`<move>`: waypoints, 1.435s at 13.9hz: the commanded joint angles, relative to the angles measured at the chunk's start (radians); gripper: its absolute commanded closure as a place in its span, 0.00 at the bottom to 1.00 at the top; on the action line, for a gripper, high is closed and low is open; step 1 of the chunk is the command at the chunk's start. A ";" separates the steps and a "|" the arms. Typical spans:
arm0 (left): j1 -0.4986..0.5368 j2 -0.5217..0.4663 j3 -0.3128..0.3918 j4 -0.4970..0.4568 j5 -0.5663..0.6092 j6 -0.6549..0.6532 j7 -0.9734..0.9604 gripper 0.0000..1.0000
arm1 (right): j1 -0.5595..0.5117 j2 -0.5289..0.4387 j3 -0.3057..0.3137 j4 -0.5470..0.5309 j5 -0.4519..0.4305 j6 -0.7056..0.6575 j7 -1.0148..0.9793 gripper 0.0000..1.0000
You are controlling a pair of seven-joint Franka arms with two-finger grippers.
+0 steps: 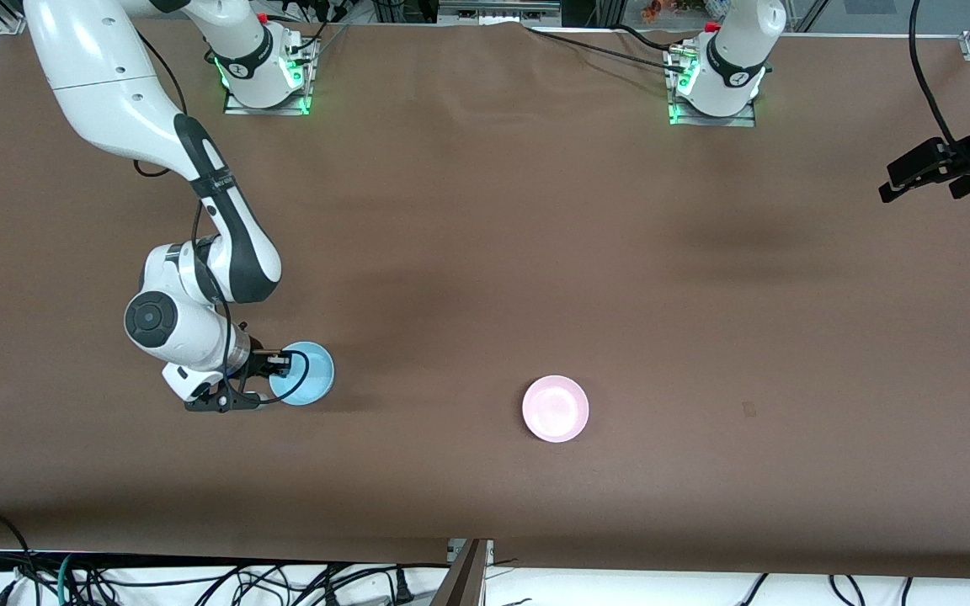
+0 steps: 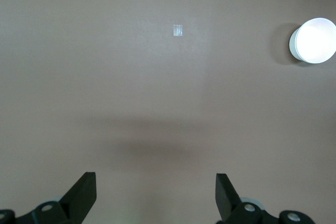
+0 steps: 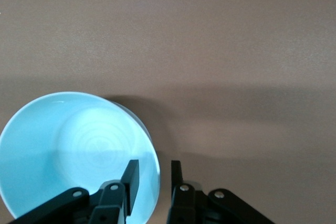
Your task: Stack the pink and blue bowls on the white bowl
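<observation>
Nearest the front camera, on the brown table, sits the pink bowl, upright and on its own around the middle of the table's length, with nothing touching it. A small pale mark shows on the cloth toward the left arm's end, level with that bowl.

Slightly farther from the camera and well apart from it, toward the right arm's end, is the blue bowl. The right gripper is down at its rim: from the right wrist view one finger is inside the blue bowl and the other is just outside the wall, the two close together with the rim between them, but still closing, so it is not pinched yet.

Farther off, at its own end, the left gripper hangs high over the table's edge, the arm waiting. Its fingers are spread wide with nothing between them. That wrist view also catches a pale bowl alone on the table, washed out by the light.
</observation>
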 commanded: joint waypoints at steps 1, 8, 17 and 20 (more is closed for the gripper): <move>-0.006 0.028 -0.004 0.006 -0.047 -0.002 0.040 0.00 | 0.002 0.003 0.006 0.003 0.043 0.012 0.044 0.96; -0.011 0.073 -0.016 0.104 -0.036 0.003 0.091 0.00 | 0.129 0.004 0.007 0.200 0.218 -0.160 0.358 1.00; -0.008 0.122 -0.014 0.175 -0.035 0.003 0.091 0.00 | 0.411 0.251 0.007 0.593 0.217 0.097 1.133 1.00; -0.003 0.122 -0.016 0.179 -0.035 0.003 0.092 0.00 | 0.497 0.346 0.007 0.604 0.217 0.413 1.160 1.00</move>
